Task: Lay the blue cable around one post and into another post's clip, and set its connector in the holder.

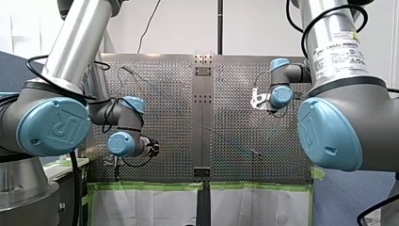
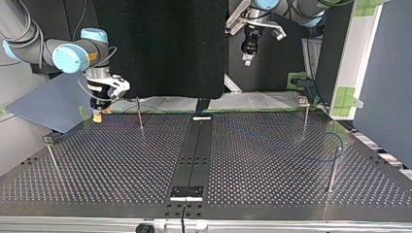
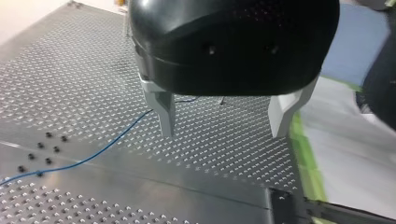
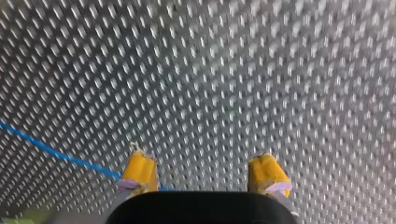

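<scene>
**Right fingers wide over the desk, cable at one pad**
Yellow-padded fingers (image 4: pixel 140 170) of my right gripper (image 4: pixel 201 161): spread wide, empty, close above the perforated metal desk (image 4: pixel 280 70). The thin blue cable (image 4: pixel 46 148) lies flat on the desk, running slantwise to one pad, off-centre of the gap; straddling it probably requires a sideways shift. My left gripper (image 3: pixel 223 133), black with pale fingers, likewise wide and empty, hangs higher, the cable ahead of it.
</scene>
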`<state>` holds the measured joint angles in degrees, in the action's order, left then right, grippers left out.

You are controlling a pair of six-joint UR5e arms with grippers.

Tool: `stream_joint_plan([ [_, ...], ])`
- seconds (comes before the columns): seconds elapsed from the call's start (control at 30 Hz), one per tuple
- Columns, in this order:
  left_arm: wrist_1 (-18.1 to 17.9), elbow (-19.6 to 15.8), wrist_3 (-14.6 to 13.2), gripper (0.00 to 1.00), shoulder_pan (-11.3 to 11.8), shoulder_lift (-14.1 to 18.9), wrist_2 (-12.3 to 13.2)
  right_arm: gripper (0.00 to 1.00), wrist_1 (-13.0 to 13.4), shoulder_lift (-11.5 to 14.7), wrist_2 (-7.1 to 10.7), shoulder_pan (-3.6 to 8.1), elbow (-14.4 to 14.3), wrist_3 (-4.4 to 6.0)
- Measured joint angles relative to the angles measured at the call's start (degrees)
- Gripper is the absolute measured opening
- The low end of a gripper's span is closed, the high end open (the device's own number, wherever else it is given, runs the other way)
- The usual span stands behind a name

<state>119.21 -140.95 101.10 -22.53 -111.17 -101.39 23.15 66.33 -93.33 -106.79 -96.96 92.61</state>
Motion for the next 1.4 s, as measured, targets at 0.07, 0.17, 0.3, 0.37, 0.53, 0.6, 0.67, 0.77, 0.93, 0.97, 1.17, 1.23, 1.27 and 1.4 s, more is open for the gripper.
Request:
stream_joint_plan([
  [0.07, -0.06, 0.88, 0.90, 1.00, 0.01, 0.00, 0.17, 1.00, -0.12, -0.01, 0.04, -1.03, -0.01, -0.03],
  [0.17, -0.09, 2.35, 2.39, 1.00, 0.00, 0.00, 0.39, 1.00, -0.40, -0.02, 0.04, -2.33, -0.05, -0.08],
  [0.3, 0.11, 4.25, 3.81, 1.00, -0.04, -0.01, 0.47, 1.00, -0.72, -0.06, -0.08, -4.02, -0.63, -0.50],
  [0.37, 0.33, 4.68, 4.27, 1.00, -0.02, 0.01, 0.38, 1.00, -0.44, -0.07, 0.00, -5.01, -1.30, -0.64],
  [0.53, 0.66, 5.06, 5.10, 1.00, -0.01, 0.00, 0.20, 1.00, 1.12, -0.09, 0.17, -7.93, -3.30, -0.78],
  [0.6, 0.89, 5.08, 5.18, 1.00, 0.00, 0.01, 0.12, 1.00, 1.23, -0.11, 0.15, -9.09, -3.66, -1.07],
  [0.67, 1.18, 5.08, 5.21, 1.00, 0.00, 0.01, -0.12, 1.00, 1.22, -0.14, 0.08, -10.34, -3.84, -1.50],
  [0.77, 1.96, 5.09, 5.20, 1.00, 0.03, 0.02, -0.98, 1.00, 1.20, -0.15, -0.28, -11.89, -3.94, -2.22],
  [0.93, 3.36, 5.14, 4.50, 1.00, 0.08, 0.01, -3.13, 1.00, 1.20, -0.23, -1.92, -14.34, -4.17, -2.87],
  [0.97, 3.62, 5.14, 4.21, 1.00, 0.08, 0.02, -3.54, 1.00, 1.24, -0.25, -2.32, -14.75, -4.24, -2.95],
  [1.17, 5.27, 5.15, 1.69, 1.00, 0.16, 0.04, -6.28, 1.00, 1.97, -0.97, -4.94, -17.55, -4.83, -3.88],
  [1.23, 5.45, 5.17, 0.94, 1.00, 0.17, 0.04, -7.07, 1.00, 2.14, -1.57, -5.37, -18.50, -5.20, -4.13],
  [1.27, 5.50, 5.21, 0.73, 1.00, 0.18, 0.04, -7.31, 1.00, 2.23, -1.77, -5.50, -18.91, -5.37, -4.21],
  [1.4, 5.81, 5.52, 0.36, 1.00, 0.25, 0.02, -7.74, 1.00, 2.70, -2.25, -5.70, -20.70, -5.82, -4.45],
])
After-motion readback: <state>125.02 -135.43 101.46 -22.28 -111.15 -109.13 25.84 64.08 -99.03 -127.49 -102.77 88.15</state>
